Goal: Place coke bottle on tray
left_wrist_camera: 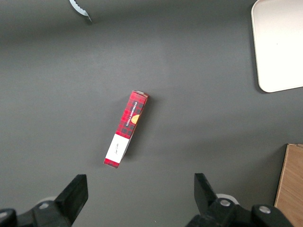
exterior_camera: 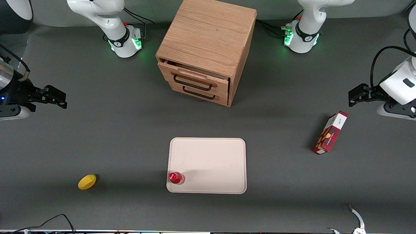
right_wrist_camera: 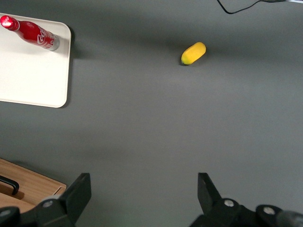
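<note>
Coke bottle (exterior_camera: 176, 178) stands upright on the tray (exterior_camera: 211, 156), in the tray corner nearest the lemon (exterior_camera: 87, 181), close to the rim. Task looks done. Gripper (exterior_camera: 61, 99) hangs well apart from the tray, toward the working arm's end of the table, fingers spread, holding nothing. Bottle likely light, rigid, glossy and slippery, tippy; best gripped around the body below the narrow neck.

White script logo on the coke bottle (right_wrist_camera: 34, 33) (letters unreadable) — carton (left_wrist_camera: 126, 128) print equally illegible.
</note>
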Tool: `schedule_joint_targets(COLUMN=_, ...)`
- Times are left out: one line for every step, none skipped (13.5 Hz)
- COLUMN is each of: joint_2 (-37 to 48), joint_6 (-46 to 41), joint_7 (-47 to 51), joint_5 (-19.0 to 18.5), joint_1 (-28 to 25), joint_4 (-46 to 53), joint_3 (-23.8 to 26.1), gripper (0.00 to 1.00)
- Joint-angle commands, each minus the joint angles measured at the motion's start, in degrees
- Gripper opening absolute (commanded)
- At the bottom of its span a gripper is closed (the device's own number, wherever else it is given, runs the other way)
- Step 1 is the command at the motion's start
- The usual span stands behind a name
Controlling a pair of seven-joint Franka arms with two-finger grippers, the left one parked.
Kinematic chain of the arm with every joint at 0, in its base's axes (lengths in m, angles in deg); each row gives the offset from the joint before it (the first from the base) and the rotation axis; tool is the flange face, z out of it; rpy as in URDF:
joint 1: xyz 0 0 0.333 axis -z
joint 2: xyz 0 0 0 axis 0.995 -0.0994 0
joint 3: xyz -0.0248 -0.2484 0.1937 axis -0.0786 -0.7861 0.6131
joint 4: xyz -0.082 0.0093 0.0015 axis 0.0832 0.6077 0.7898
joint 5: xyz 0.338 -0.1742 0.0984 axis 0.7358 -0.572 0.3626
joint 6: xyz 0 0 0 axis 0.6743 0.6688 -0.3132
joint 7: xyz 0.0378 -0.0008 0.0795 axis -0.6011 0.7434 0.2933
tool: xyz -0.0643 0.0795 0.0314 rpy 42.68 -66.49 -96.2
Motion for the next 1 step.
schedule_joint_targets(joint_2=0.42, joint_6=-1.38, joint_7=-1.07, joint_5=-0.09, joint_1=-0.94, joint_4=0.56, joint_3=-0.94, gripper=1.0)
